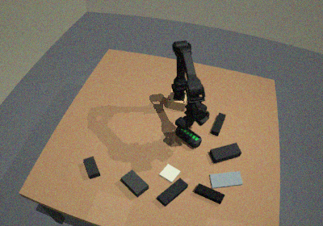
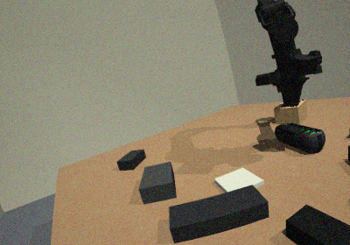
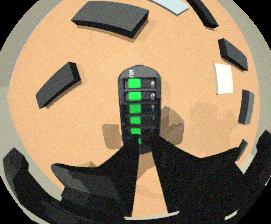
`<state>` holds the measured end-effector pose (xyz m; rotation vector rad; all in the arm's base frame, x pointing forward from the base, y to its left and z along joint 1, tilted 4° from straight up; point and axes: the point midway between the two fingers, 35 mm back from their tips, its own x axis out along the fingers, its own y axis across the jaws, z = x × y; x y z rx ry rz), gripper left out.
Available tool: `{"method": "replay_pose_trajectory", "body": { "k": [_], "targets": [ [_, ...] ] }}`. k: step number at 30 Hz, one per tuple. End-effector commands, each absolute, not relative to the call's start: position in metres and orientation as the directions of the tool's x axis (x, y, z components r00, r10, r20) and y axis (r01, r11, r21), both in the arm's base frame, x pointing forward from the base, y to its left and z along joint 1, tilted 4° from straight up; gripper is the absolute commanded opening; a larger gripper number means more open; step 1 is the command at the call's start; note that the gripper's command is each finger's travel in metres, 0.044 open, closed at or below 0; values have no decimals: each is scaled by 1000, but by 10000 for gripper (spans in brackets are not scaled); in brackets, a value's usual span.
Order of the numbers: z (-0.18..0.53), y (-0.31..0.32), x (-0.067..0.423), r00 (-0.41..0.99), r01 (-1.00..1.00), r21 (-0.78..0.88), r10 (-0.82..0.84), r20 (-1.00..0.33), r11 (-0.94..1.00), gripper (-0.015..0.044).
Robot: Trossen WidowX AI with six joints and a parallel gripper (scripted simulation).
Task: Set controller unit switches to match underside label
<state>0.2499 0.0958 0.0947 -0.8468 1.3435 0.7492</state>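
The dark grey controller unit (image 1: 186, 138) (image 2: 300, 137) (image 3: 138, 106) lies flat on its base on the bench, switches up, with a row of green rocker ends showing along its top. My gripper (image 1: 195, 119) (image 2: 291, 101) (image 3: 144, 137) is shut and empty. It hangs a little above the unit's end nearest the arm and does not touch it. In the wrist view the unit runs straight away from the closed fingertips. The label on the underside is hidden.
Other modules lie around: dark blocks (image 1: 218, 123) (image 1: 225, 152) (image 1: 208, 193) (image 1: 172, 191) (image 1: 91, 167), a grey block (image 1: 134, 182) (image 2: 157, 181), a white tile (image 1: 169, 172) (image 2: 239, 179) and a light blue-grey plate (image 1: 226, 179). The arm's tan base (image 1: 178, 101) stands behind the unit.
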Motion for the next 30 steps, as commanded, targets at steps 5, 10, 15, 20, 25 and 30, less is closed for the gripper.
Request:
{"method": "replay_pose_trajectory", "body": {
  "k": [5, 10, 15, 20, 25, 30],
  "targets": [
    [96, 96, 250, 94, -853, -89, -17, -995, 514, 0],
    [95, 96, 250, 91, -856, -87, -17, -996, 509, 26],
    [95, 96, 250, 91, -856, -87, -17, -996, 509, 157],
    [95, 96, 250, 91, -856, -87, -17, -996, 509, 289],
    [95, 96, 250, 91, -856, -87, -17, -996, 509, 420],
    [89, 99, 247, 90, -855, -86, -18, -996, 512, 387]
  ]
}}
